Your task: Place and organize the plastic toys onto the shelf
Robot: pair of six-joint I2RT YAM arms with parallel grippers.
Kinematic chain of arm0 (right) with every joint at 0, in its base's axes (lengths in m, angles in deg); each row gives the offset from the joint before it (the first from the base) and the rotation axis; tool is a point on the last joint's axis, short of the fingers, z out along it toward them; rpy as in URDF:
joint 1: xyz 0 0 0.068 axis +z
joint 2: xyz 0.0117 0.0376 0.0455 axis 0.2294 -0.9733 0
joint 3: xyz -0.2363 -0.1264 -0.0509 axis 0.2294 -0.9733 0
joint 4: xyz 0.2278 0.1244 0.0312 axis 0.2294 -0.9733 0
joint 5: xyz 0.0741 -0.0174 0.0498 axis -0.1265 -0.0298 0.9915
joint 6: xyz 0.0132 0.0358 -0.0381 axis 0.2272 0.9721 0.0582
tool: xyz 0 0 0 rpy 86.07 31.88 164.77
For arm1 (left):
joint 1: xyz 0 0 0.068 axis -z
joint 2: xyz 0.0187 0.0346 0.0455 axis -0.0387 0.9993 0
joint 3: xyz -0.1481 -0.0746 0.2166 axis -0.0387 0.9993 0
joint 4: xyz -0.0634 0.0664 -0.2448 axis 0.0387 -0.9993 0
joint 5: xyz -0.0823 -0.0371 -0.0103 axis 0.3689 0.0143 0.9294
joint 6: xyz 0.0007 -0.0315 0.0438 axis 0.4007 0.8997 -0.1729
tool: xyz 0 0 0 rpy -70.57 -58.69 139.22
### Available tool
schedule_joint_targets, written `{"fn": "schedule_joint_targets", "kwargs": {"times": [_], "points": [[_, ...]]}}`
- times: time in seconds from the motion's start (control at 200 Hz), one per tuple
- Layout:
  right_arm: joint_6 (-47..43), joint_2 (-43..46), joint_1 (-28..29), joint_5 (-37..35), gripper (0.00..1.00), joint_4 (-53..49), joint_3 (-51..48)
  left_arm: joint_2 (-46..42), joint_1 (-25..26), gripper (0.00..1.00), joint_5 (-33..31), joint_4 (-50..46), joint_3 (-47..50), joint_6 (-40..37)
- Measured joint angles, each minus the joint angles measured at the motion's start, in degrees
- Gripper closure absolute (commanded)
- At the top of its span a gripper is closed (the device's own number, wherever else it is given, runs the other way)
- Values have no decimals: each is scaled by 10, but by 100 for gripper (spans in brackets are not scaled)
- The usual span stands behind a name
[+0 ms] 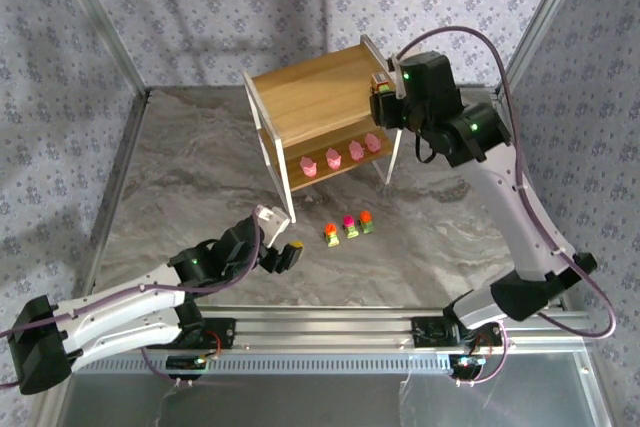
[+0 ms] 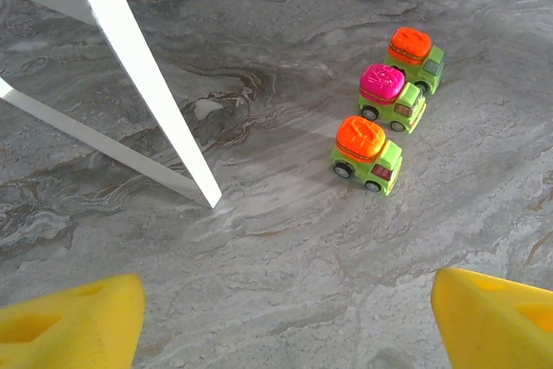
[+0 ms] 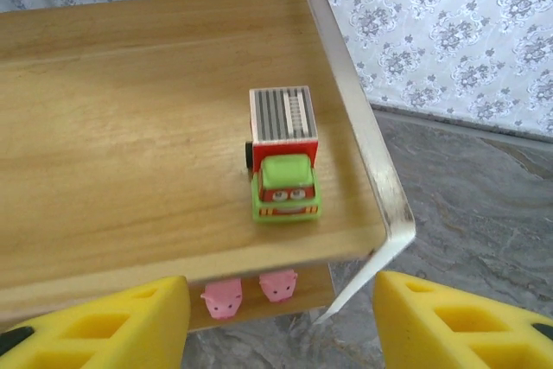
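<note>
The shelf (image 1: 310,97) is carrying one truck (image 3: 283,162) near its top tier's right edge; the lower tier is holding four pink figures (image 1: 333,157), possibly pigs. Three trucks (image 2: 390,97) are sitting on the table (image 1: 200,177). The right gripper (image 3: 285,304) is hovering above the top tier and the left gripper (image 2: 285,317) above the table, both spread and empty.

The light wooden shelf (image 1: 310,97) stands upright. Four pink figures (image 1: 333,158) line its lower tier. A red-and-green truck (image 3: 283,157) sits on the top tier near the right edge. Three green trucks (image 2: 393,97) stand in a row on the bench (image 2: 285,257).

One truck (image 3: 285,170) atop shelf (image 3: 130,144), three trucks (image 2: 393,97) on table (image 2: 294,283)
</note>
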Motion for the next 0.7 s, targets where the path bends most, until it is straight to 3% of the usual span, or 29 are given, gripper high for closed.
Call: {"fn": "schedule_joint_targets", "kwargs": {"times": [0.7], "points": [[55, 139, 84, -34, 33, 52, -264, 112, 6, 13, 45, 12, -15, -1]]}}
